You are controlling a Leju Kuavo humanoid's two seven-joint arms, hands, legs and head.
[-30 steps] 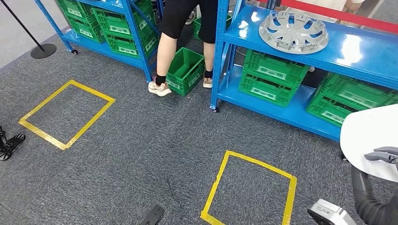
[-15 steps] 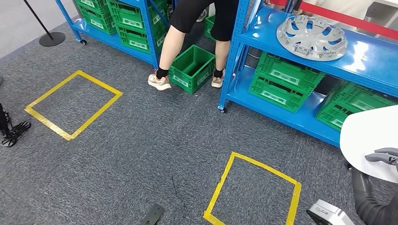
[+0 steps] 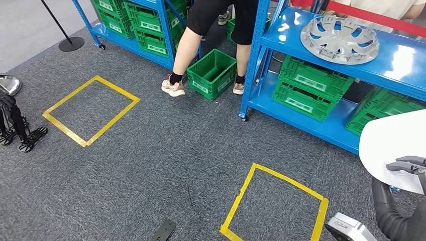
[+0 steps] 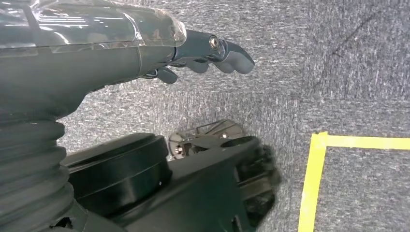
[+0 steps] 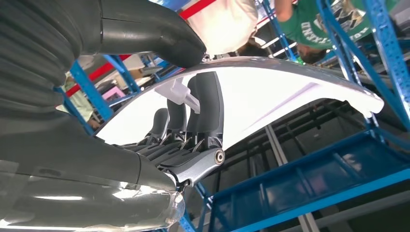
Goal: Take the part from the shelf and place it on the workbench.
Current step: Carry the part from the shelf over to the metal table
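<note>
My right hand [image 3: 408, 167] grips a white curved panel, the part [image 3: 389, 148], at the right edge of the head view. In the right wrist view the dark fingers [image 5: 205, 113] lie against the part's [image 5: 280, 96] inner face and the thumb presses its rim. My left hand [image 3: 15, 125] hangs low and holds nothing; its fingers [image 4: 212, 53] are loosely apart above the carpet. A silver hubcap [image 3: 339, 39] lies on the blue shelf [image 3: 402, 68] ahead on the right.
A person in black shorts [image 3: 221, 20] stands between the two blue racks, beside a green crate [image 3: 212, 73] on the floor. Green crates fill the lower shelves. Two yellow tape squares [image 3: 90, 110] [image 3: 274, 206] mark the grey carpet. A black stand base [image 3: 71, 43] sits far left.
The camera has turned, so the whole scene has slid rightward in the picture. A black legged machine has come further into view at the left edge. The right hand still holds the part.
</note>
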